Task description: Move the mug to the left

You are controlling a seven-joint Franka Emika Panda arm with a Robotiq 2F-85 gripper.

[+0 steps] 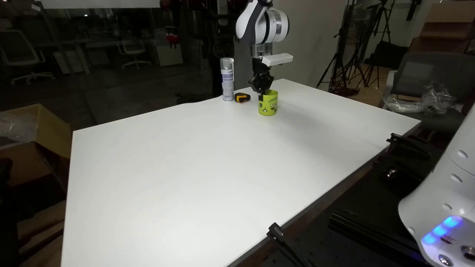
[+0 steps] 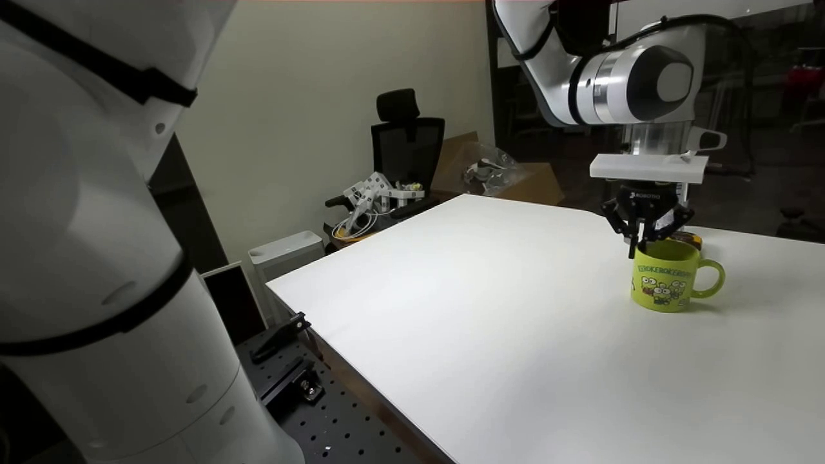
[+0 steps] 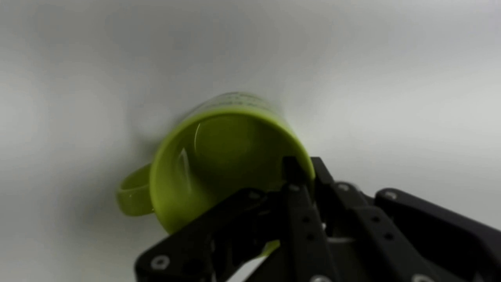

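Observation:
The yellow-green mug (image 1: pixel 268 106) is upright at the far part of the white table (image 1: pixel 178 163). It also shows in an exterior view (image 2: pixel 664 283), with its handle to the right and dark cartoon markings on its side. In the wrist view I look down into the mug (image 3: pixel 227 145), and its handle is at the left. My gripper (image 3: pixel 307 166) is shut on the mug's wall, one finger inside the rim and one outside. The gripper shows above the mug in both exterior views (image 1: pixel 261 95) (image 2: pixel 637 247). The mug's base touches the table.
A white-and-blue spray can (image 1: pixel 227 81) stands near the table's back edge. A black-and-yellow tape measure (image 1: pixel 242 97) lies between it and the mug; part of it shows behind the mug (image 2: pixel 687 240). Black clamps (image 1: pixel 276 230) sit on the table's edge by the robot base.

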